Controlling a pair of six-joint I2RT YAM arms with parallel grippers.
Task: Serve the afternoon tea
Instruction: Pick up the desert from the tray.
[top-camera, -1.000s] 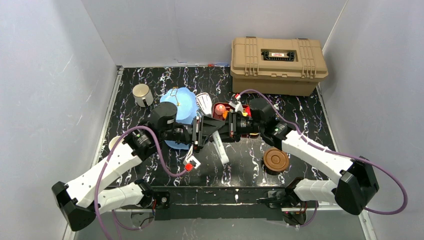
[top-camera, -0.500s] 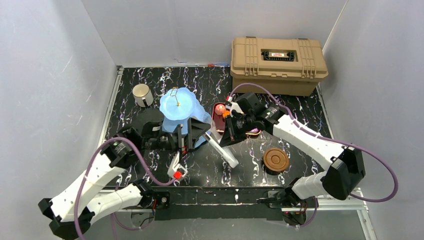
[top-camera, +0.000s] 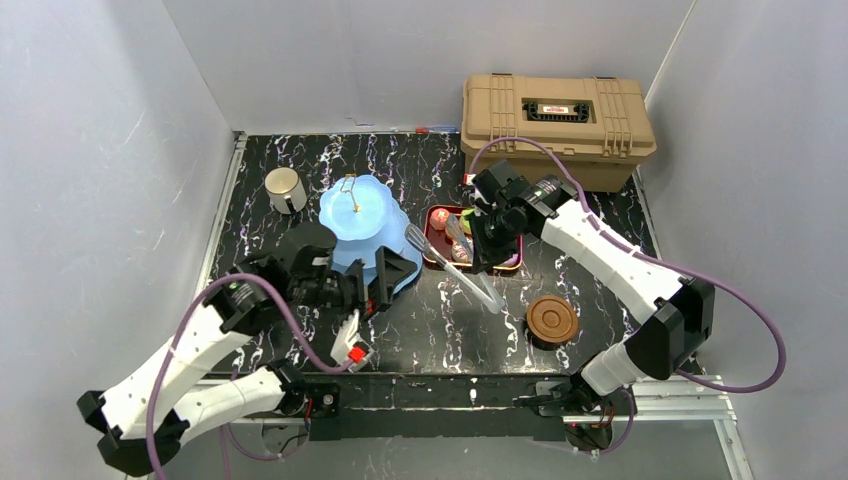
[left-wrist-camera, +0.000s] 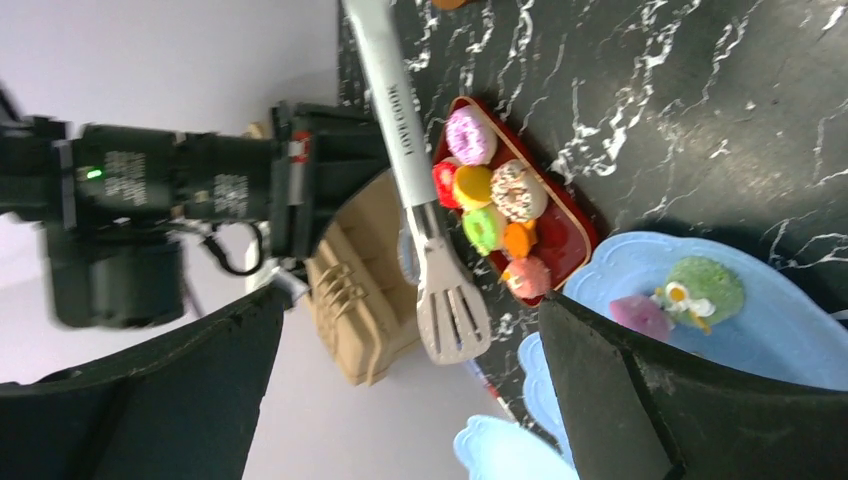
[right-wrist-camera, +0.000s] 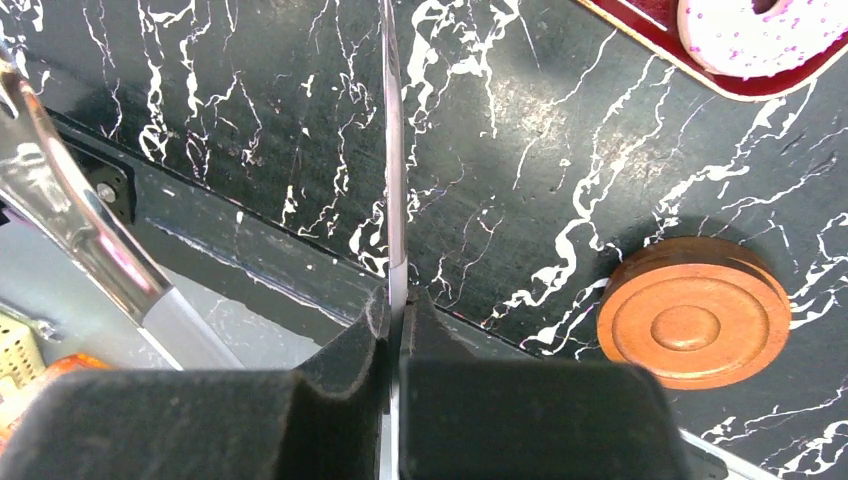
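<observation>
Tongs (top-camera: 468, 282) are clamped edge-on between the shut fingers of the right gripper (right-wrist-camera: 395, 310) and held tilted beside the tray (left-wrist-camera: 580, 240), spatula end toward the stand (top-camera: 358, 222). Left gripper (top-camera: 388, 275) is seen with jaws wide apart, nothing held, just beside the stand's near edge. Donuts (left-wrist-camera: 495, 195) are packed in the tray, close by the tongs' head and under the right gripper. Green cake (left-wrist-camera: 705, 289) and a pink piece (left-wrist-camera: 640, 315) are seen on a stand tier, next to a left finger. Saucers (top-camera: 552, 320) are stacked on the table (top-camera: 330, 160), well apart from both grippers. Silvery cup (top-camera: 286, 190) is placed left of the stand
</observation>
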